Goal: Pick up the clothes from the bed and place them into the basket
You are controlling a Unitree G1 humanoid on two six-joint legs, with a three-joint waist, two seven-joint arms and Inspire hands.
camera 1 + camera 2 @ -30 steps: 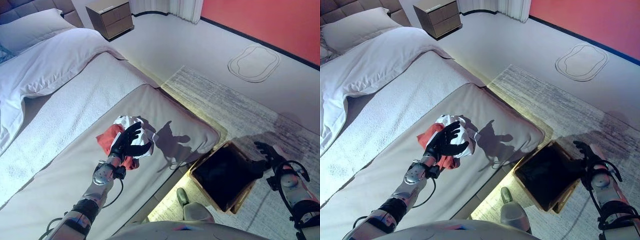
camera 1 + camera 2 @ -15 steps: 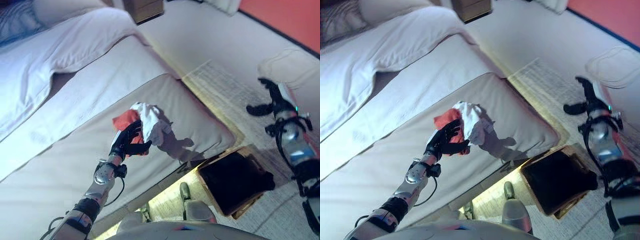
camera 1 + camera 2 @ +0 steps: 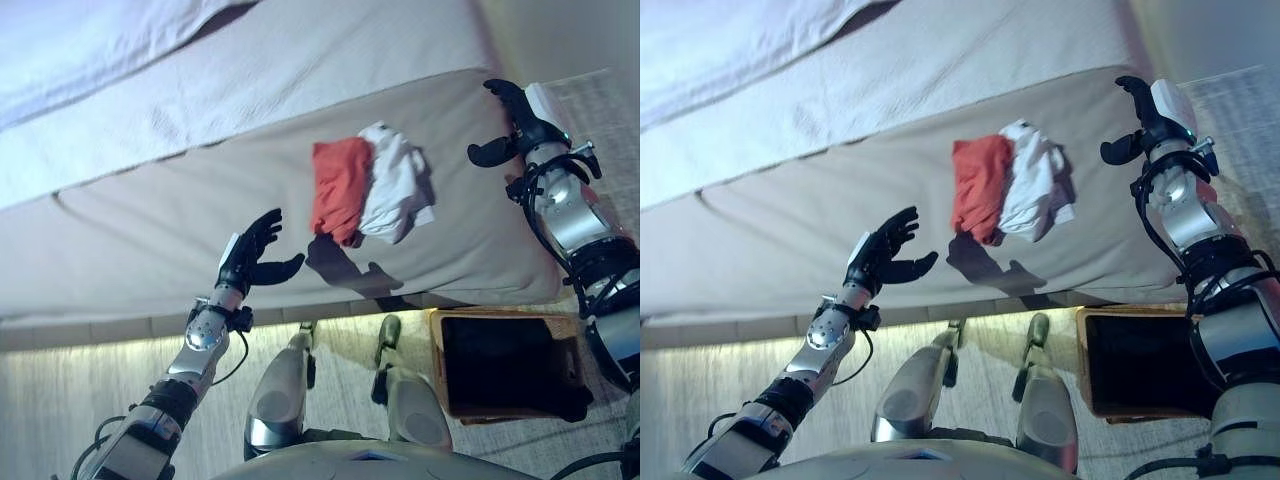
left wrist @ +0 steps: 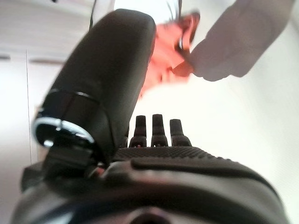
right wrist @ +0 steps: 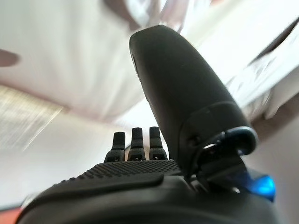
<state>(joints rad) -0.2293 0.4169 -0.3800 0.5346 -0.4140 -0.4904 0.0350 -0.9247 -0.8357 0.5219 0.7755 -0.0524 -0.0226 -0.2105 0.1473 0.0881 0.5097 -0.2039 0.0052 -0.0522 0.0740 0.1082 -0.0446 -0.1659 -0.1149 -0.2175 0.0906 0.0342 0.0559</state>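
Note:
A red garment (image 3: pixel 338 188) and a white garment (image 3: pixel 394 186) lie bunched together on the beige cover at the foot of the bed (image 3: pixel 140 210). My left hand (image 3: pixel 250 263) is open and empty, in the air to the left of the clothes and nearer to me, over the bed's edge. In the left wrist view the red garment (image 4: pixel 164 50) shows past my straight fingers (image 4: pixel 154 131). My right hand (image 3: pixel 510 122) is open and empty, raised just right of the clothes. The basket (image 3: pixel 436 362), wooden-rimmed and dark inside, stands on the floor below the bed's edge at my right.
A white duvet (image 3: pixel 80 40) covers the far part of the bed. A pale rug (image 3: pixel 60 390) lies on the floor along the bed's near edge.
The camera has swung round, so the whole picture has shifted. My left hand has moved away from the clothes, which still lie on the bed. My right hand has risen beside them.

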